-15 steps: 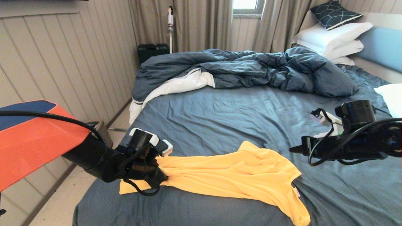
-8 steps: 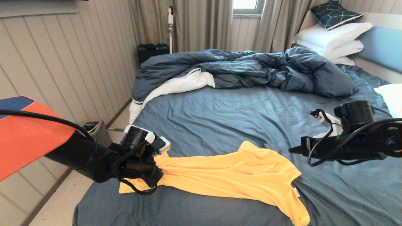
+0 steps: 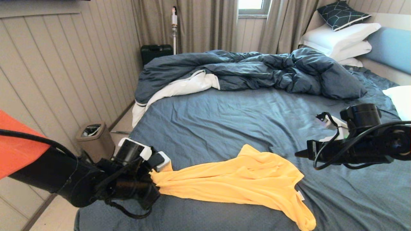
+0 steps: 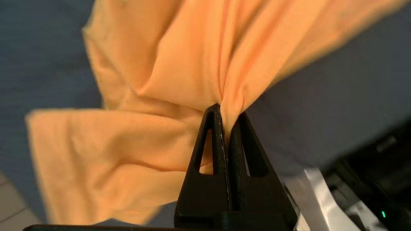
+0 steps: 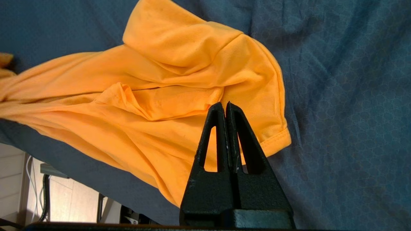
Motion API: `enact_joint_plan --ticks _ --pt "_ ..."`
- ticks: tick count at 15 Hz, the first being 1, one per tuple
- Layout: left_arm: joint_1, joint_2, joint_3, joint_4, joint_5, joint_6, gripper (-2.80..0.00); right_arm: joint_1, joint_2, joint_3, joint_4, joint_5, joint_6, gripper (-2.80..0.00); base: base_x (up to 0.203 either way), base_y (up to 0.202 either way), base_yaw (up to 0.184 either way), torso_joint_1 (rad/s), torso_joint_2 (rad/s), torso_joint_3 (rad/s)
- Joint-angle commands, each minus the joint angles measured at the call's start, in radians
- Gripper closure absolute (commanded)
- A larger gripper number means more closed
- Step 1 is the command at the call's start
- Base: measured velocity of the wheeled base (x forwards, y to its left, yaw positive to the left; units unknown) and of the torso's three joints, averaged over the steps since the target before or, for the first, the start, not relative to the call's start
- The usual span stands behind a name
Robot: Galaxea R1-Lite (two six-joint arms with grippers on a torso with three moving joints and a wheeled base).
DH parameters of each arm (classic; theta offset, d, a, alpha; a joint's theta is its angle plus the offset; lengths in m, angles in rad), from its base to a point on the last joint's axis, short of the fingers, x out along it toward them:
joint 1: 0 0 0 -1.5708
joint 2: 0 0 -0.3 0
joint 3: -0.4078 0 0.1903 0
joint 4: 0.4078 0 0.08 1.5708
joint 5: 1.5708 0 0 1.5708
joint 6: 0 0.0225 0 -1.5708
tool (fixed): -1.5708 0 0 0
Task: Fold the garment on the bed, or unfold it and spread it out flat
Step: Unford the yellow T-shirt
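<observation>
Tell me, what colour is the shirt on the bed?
Bright yellow, plain. The shirt shows best in the right wrist view.

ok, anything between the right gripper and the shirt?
Nothing visible. The right gripper, jaws shut and empty, hangs above the yellow T-shirt with only air between. The left gripper is shut on the shirt's other end, near the bed edge.
</observation>
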Motion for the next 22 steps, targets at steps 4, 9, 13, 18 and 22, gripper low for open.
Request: enact_joint_plan --ticks 4,9,13,18,22 --pt "-0.043 -0.006 0.026 -0.007 -0.002 -0.008 0.0 0.0 0.028 -0.01 -0.002 0.002 0.001 0.0 0.0 0.0 0.0 0.0 0.0 0.0" --pt "-0.041 0.002 -0.036 -0.007 -0.002 -0.063 0.0 0.001 0.028 -0.017 0.0 0.004 0.005 0.0 0.0 0.0 0.0 0.0 0.0 0.0" --pt "-0.041 0.006 -0.033 -0.007 -0.002 -0.068 -2.8 0.0 0.025 -0.017 0.0 0.004 0.008 0.0 0.0 0.0 0.0 0.0 0.0 0.0" --pt "-0.042 -0.077 0.021 -0.005 -0.002 -0.067 -2.8 0.0 0.028 -0.016 0.0 0.005 0.007 0.0 0.0 0.0 0.0 0.0 0.0 0.0" --pt "-0.035 -0.131 -0.021 -0.005 -0.002 -0.067 -2.8 0.0 0.027 -0.014 0.0 0.006 0.005 0.0 0.0 0.0 0.0 0.0 0.0 0.0"
